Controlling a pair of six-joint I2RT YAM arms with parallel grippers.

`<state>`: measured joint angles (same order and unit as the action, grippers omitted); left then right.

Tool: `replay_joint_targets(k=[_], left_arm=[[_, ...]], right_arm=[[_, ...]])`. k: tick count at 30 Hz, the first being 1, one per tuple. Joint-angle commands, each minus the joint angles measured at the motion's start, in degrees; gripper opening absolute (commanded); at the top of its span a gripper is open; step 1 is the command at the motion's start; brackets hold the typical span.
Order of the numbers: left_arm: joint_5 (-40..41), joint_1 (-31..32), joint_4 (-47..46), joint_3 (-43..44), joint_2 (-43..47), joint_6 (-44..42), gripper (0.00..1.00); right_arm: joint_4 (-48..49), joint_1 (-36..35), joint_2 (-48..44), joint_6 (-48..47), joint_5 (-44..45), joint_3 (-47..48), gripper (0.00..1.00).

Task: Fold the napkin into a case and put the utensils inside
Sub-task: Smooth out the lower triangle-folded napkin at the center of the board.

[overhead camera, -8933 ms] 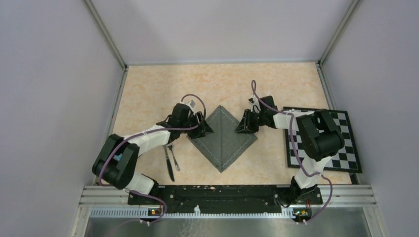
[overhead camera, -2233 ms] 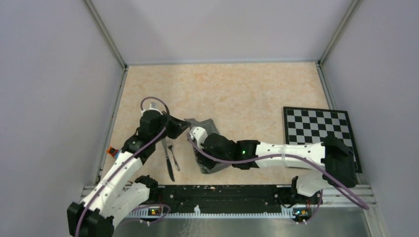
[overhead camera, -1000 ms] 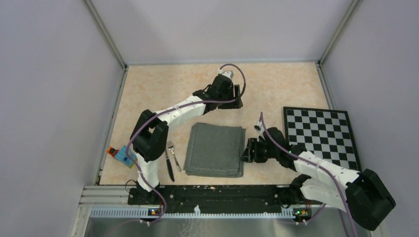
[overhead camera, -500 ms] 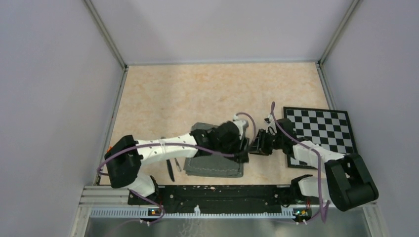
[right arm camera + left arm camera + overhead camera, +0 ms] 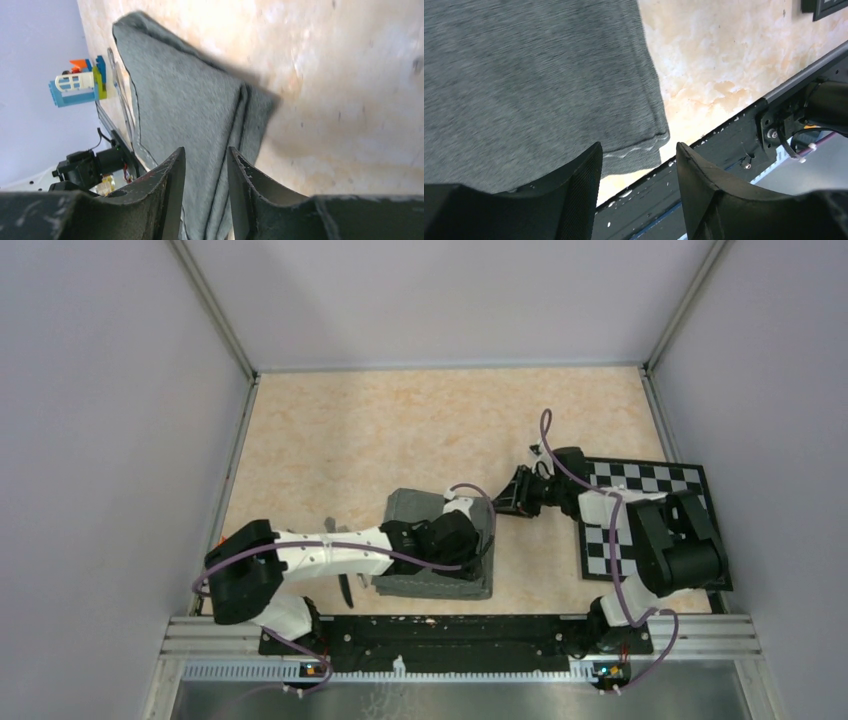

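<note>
The napkin [image 5: 420, 505] lies folded as a dark grey oblong near the table's front, its layered edge on the right. My left gripper [image 5: 480, 558] reaches across it; in the left wrist view [image 5: 639, 155] it is open and empty above the napkin's [image 5: 524, 75] near right corner. My right gripper [image 5: 502, 502] is open by a narrow gap at the napkin's far right corner, with the cloth [image 5: 185, 110] just beyond the fingertips [image 5: 206, 152]. The knife [image 5: 345, 592] lies left of the napkin, mostly under my left arm. A thin silver utensil [image 5: 121, 95] shows along the cloth's left edge.
The black-and-white checkered board [image 5: 665, 540] lies at the right, under my right arm. The black base rail [image 5: 430, 632] runs along the near edge, close to the napkin [image 5: 734, 145]. A small coloured toy block [image 5: 80, 82] sits at the far left.
The napkin went from a flat diamond to a folded oblong. In the last half second my right gripper moved up to its far right corner, and my left gripper drew slightly back over the cloth.
</note>
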<state>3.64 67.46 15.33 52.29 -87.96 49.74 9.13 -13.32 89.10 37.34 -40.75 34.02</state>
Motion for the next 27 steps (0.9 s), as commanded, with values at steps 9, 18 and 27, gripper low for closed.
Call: replay_joint_targets(k=[9, 18, 27], left_arm=[[0.1, -4.6, -8.0, -11.6, 14.7, 6.3, 0.67], [-1.1, -5.3, -9.3, -12.9, 15.3, 6.1, 0.66], [-1.4, -5.9, -9.8, -14.6, 16.5, 6.2, 0.65]], right_arm=[[0.8, 0.5, 8.8, -4.2, 1.9, 10.3, 0.4], [3.5, -0.6, 13.1, -4.0, 1.6, 11.8, 0.36], [2.0, -1.9, 14.1, -4.7, 2.2, 14.3, 0.2]])
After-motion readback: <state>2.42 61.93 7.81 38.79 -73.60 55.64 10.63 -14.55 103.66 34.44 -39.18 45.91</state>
